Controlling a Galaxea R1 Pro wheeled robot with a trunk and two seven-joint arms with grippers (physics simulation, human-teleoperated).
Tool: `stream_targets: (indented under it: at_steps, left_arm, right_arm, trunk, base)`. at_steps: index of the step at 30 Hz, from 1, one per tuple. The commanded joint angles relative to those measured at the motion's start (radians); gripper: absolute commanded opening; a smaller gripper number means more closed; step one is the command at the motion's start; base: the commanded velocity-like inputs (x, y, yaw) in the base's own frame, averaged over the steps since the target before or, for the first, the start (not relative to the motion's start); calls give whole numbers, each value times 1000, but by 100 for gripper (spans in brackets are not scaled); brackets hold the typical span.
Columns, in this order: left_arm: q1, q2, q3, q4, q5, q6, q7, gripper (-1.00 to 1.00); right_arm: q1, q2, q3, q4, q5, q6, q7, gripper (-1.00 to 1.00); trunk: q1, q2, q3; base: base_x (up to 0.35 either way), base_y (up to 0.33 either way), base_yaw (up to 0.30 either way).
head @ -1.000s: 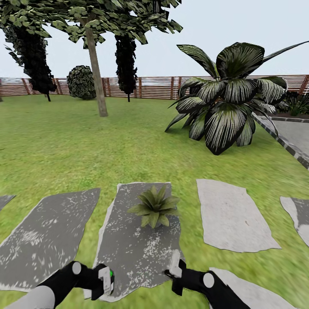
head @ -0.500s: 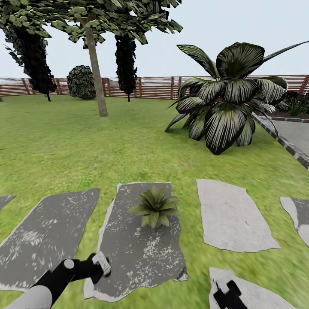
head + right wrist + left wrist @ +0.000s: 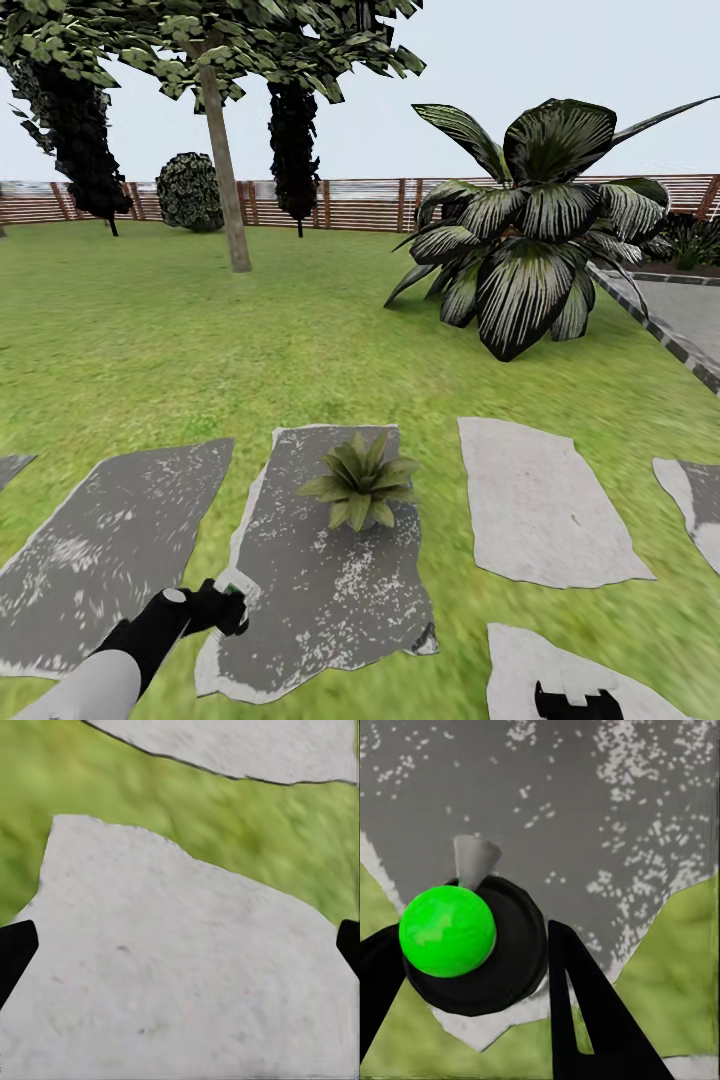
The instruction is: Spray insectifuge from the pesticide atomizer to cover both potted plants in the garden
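Nearest the robot, the right gripper (image 3: 572,700) hung low over a pale stepping slab (image 3: 187,967), its fingers spread wide with nothing between them, only their dark tips entering the right wrist view at either side. The left gripper (image 3: 228,606) was held out over the near edge of a darker speckled slab (image 3: 330,580); in the left wrist view its black fingers (image 3: 585,1020) were clamped around the pesticide atomizer (image 3: 472,937), seen from above as a round dark body with a bright green cap and a small grey nozzle pointing away over the slab. Further along the same speckled slab stood one potted plant (image 3: 362,482), a low rosette of pointed green leaves whose pot was hidden beneath the foliage; the atomizer lay short of it and to its left. Beyond, across the lawn (image 3: 200,330), rose a large striped agave (image 3: 530,230), a tree trunk (image 3: 225,170) and a slatted wooden fence (image 3: 350,205). The pickup step appeared complete, and the spraying of this first plant appeared to be in hand. The next move would probably call for bringing the nozzle nearer and aiming it squarely at the rosette, then sweeping the spray across all its leaves
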Motion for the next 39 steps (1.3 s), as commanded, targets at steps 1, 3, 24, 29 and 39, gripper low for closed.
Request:
stream_targets:
  at_steps: [1, 3, 24, 29, 39]
  left_arm:
    - [-6, -7, 9, -3, 1, 39, -7, -100]
    - [-35, -20, 10, -3, 7, 125, -7, -100]
    - [-125, -65, 4, -9, 9, 434, -37, -100]
    - [-146, -60, -3, -11, 1, 554, -131, -100]
    - [-177, -59, -6, -14, -4, 614, -163, -100]
  right_arm:
    - [-1, -1, -7, 2, -3, -3, -3, 100]
    - [0, -1, -7, 2, -21, -3, -1, 100]
    - [0, 32, -8, 25, -31, -6, -1, 100]
    - [1, 13, -8, 25, -36, -6, 0, 100]
    - [1, 18, -7, 27, -35, -6, 0, 100]
  trunk:
    - [0, 0, -1]
    - [0, 0, -1]
    - [0, 0, -1]
    - [0, 0, -1]
    - [0, 0, -1]
  base:
    - [0, 0, 0]
    - [0, 0, 0]
    - [0, 0, 0]
    - [0, 0, 0]
    - [29, 0, 0]
